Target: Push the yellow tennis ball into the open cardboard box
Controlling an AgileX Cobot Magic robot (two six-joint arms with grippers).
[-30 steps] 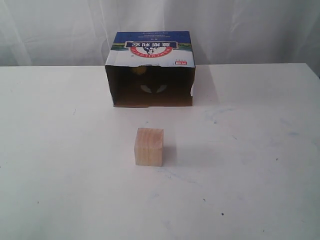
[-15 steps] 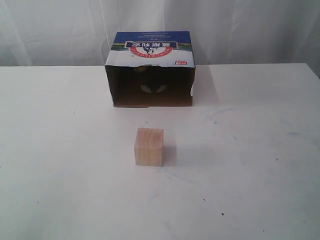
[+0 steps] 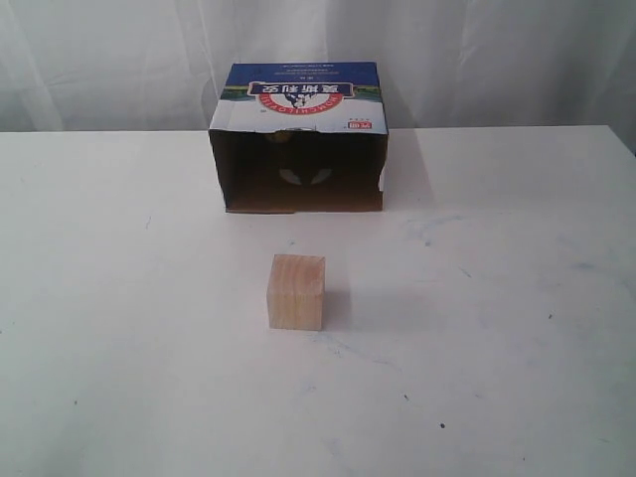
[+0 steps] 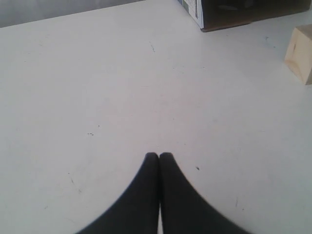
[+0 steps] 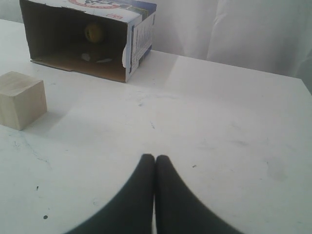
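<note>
The open cardboard box [image 3: 298, 139] lies on its side at the back of the table, its dark mouth facing the front and its blue printed panel on top. The yellow tennis ball [image 5: 93, 32] rests deep inside the box [image 5: 87, 36], dim in the exterior view [image 3: 277, 140]. Neither gripper appears in the exterior view. My left gripper [image 4: 159, 155] is shut and empty above bare table, with a corner of the box [image 4: 243, 12] far off. My right gripper [image 5: 155, 157] is shut and empty, well away from the box.
A pale wooden cube [image 3: 296, 291] stands in front of the box's mouth, near the table's middle; it also shows in the left wrist view [image 4: 300, 48] and the right wrist view [image 5: 20, 99]. White curtain [image 3: 497, 60] hangs behind the white table [image 3: 119, 328].
</note>
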